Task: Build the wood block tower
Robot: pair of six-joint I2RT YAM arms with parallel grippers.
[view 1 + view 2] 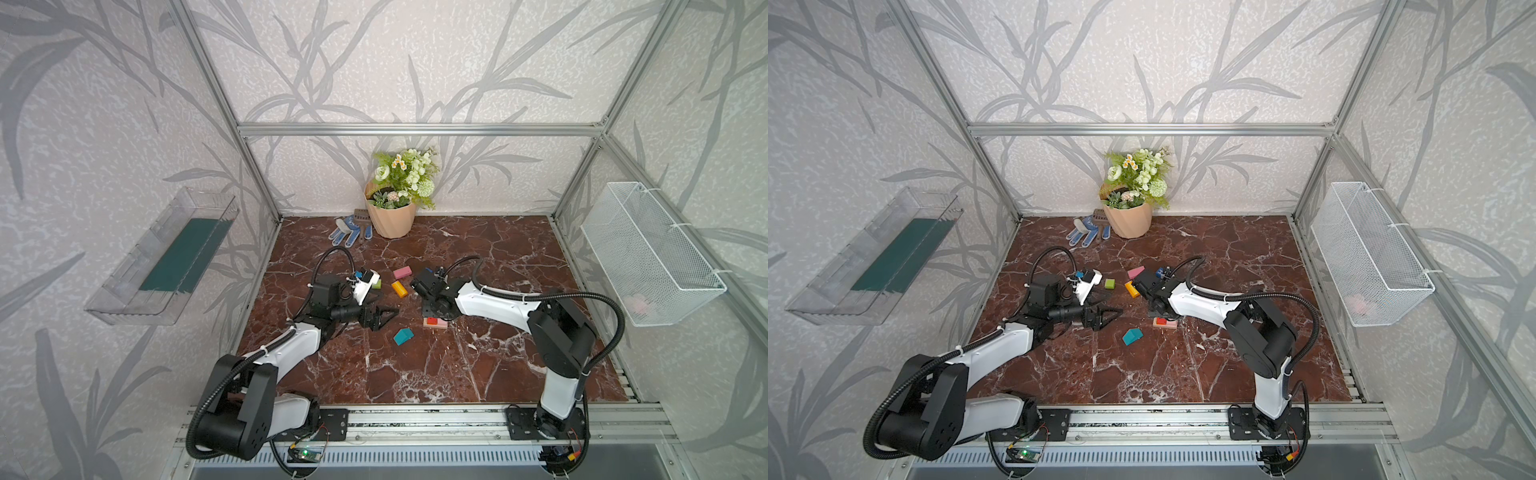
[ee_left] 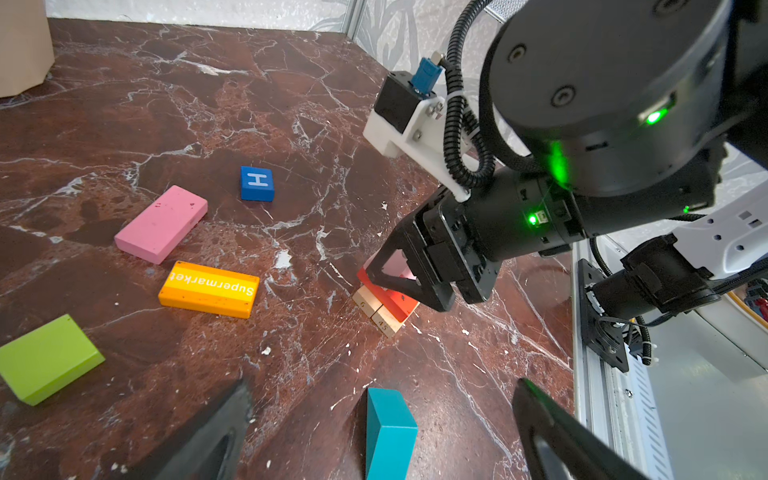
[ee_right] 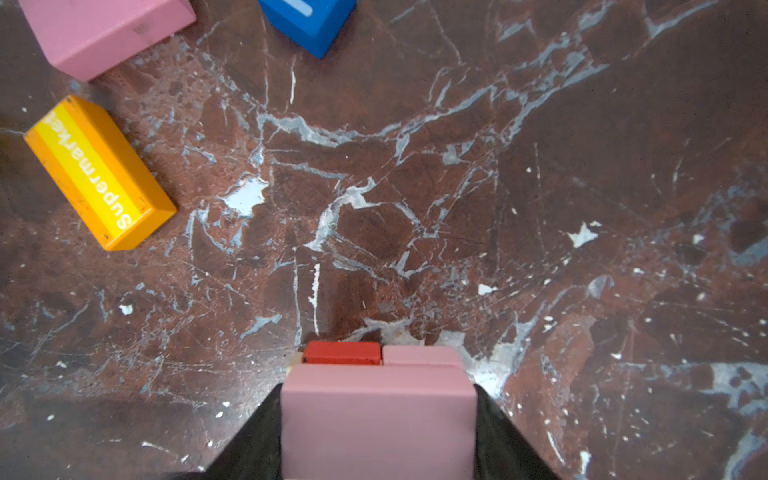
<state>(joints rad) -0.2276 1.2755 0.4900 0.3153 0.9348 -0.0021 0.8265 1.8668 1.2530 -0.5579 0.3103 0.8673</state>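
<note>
Left gripper (image 1: 386, 319), over the left half of the worktop (image 1: 478, 374): jaws spread wide, empty. Right gripper (image 2: 405, 274): pinching a pink oblong (image 3: 378, 415) directly over the tower (image 1: 434, 322); contact unclear.

Tower near mid-worktop, slightly toward the right edge: tan base blocks (image 2: 376, 313), with a red oblong (image 2: 397, 302) and a second pink oblong (image 3: 419, 355) side by side on them.

Loose, toward the back edge: orange oblong (image 1: 400, 288), loose pink oblong (image 1: 402, 272), green block (image 1: 1109, 284), blue "H" cube (image 2: 257, 183). Teal house piece (image 1: 404, 336) lies just beside the left gripper, front-edge side.
</note>
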